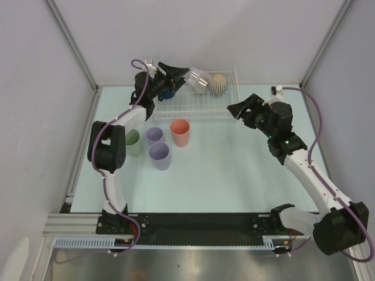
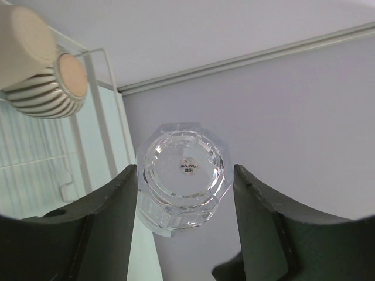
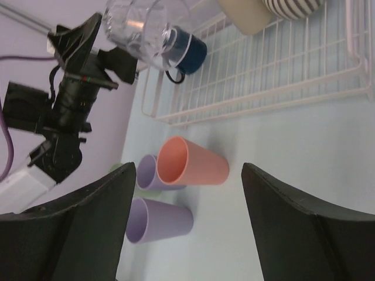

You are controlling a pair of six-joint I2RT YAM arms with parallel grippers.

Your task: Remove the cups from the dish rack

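My left gripper (image 1: 185, 76) is shut on a clear cup (image 1: 200, 79), which hangs tilted above the back left of the white wire dish rack (image 1: 199, 109). In the left wrist view the clear cup (image 2: 183, 175) sits between the two dark fingers, base facing the camera. A navy mug (image 1: 168, 92), a ribbed beige mug (image 1: 219, 84) and a tan cup (image 3: 243, 14) lie in the rack. A salmon-pink cup (image 1: 180, 132), two lavender cups (image 1: 154, 136) (image 1: 159, 156) and a pale green cup (image 1: 133, 142) stand on the table. My right gripper (image 1: 237, 110) is open by the rack's front right corner, holding nothing.
The rack stands against the back wall, with side walls on both sides. The table cups cluster in front of the rack's left end, beside the left arm's upper link (image 1: 108, 146). The right arm reaches in from the near right corner.
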